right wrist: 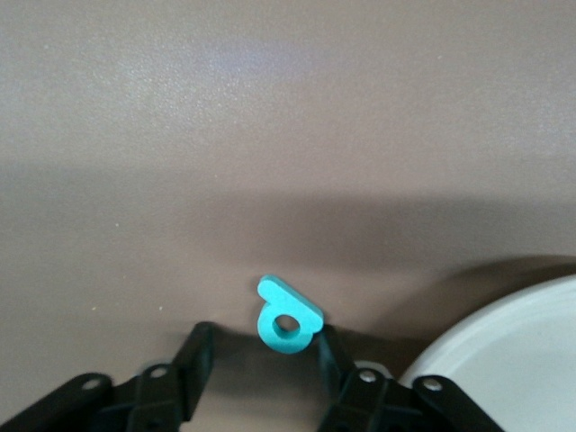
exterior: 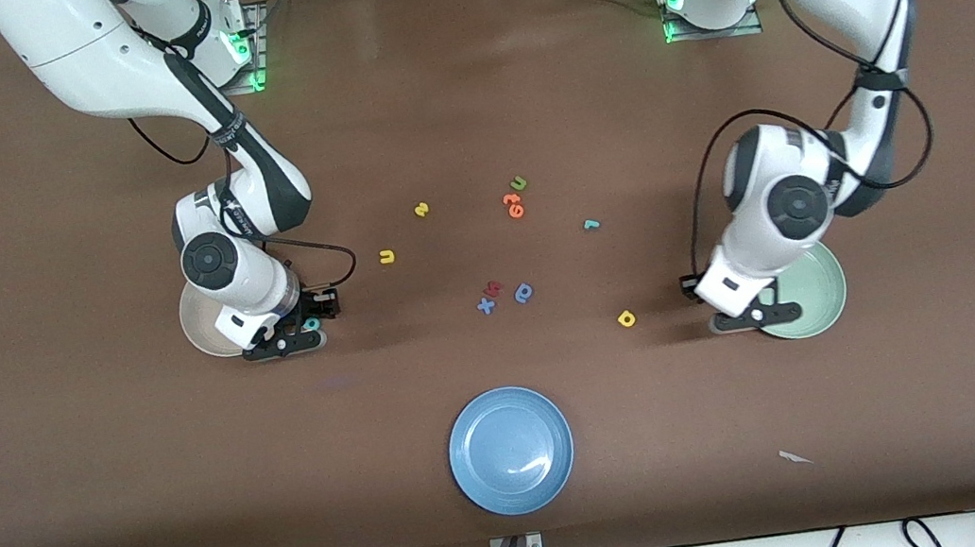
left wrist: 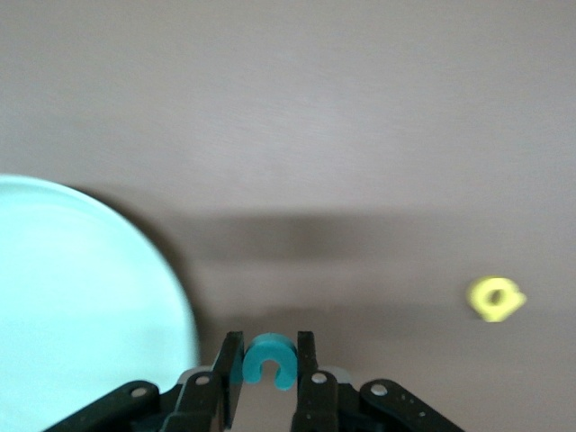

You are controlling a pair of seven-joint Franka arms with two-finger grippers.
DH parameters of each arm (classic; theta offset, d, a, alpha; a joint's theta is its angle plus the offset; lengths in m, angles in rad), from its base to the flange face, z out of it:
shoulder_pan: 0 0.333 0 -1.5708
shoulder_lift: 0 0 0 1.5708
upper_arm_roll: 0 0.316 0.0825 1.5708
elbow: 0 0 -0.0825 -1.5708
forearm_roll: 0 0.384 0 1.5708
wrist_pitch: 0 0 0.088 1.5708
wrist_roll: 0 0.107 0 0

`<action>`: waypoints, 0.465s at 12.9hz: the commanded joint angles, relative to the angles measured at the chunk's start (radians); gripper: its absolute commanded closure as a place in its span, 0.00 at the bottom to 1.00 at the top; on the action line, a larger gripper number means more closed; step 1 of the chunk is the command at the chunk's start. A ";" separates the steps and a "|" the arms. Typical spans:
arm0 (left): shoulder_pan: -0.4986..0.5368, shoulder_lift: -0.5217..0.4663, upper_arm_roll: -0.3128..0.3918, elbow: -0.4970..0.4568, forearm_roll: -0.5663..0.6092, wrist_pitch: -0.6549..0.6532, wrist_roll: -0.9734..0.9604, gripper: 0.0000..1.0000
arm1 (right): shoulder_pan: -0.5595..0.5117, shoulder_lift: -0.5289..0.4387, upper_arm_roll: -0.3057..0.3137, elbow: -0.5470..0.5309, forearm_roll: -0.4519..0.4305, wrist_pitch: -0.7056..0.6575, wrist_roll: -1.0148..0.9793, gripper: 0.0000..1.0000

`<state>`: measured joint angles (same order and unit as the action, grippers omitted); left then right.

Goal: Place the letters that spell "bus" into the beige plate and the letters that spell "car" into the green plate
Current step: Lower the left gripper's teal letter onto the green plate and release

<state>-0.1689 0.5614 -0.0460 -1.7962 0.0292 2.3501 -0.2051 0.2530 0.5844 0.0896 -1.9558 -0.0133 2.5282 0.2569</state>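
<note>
My left gripper (left wrist: 270, 349) is shut on the teal c (left wrist: 269, 357), held just beside the rim of the green plate (exterior: 814, 304) (left wrist: 81, 306). My right gripper (exterior: 311, 327) (right wrist: 264, 335) is down at the table beside the beige plate (exterior: 201, 338) (right wrist: 517, 360). It is open around the teal b (right wrist: 286, 317) (exterior: 312, 323). The b leans against one finger (right wrist: 328, 346) and stands apart from the other. The yellow a (exterior: 627, 319) (left wrist: 495, 299) lies on the table near the left gripper. The teal r (exterior: 591, 224), yellow u (exterior: 387, 256) and yellow s (exterior: 421, 210) lie mid-table.
A blue plate (exterior: 510, 450) sits nearer the front camera, mid-table. A green u (exterior: 519, 182), orange letters (exterior: 514, 205), a blue x (exterior: 485, 305), a red letter (exterior: 494, 288) and a blue round letter (exterior: 525, 293) lie scattered in the middle.
</note>
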 commanded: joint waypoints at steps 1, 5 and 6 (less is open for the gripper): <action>0.072 -0.014 -0.012 -0.015 0.028 -0.014 0.186 0.95 | -0.004 -0.018 0.002 -0.037 -0.013 0.018 -0.010 0.54; 0.158 -0.003 -0.015 -0.028 0.104 -0.012 0.378 0.38 | -0.004 -0.018 0.002 -0.037 -0.013 0.023 -0.010 0.66; 0.160 0.000 -0.015 -0.026 0.132 -0.014 0.412 0.00 | -0.004 -0.018 0.002 -0.037 -0.013 0.023 -0.010 0.66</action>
<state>-0.0271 0.5653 -0.0466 -1.8150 0.1002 2.3478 0.1407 0.2527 0.5799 0.0895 -1.9579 -0.0143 2.5291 0.2553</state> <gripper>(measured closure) 0.674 0.648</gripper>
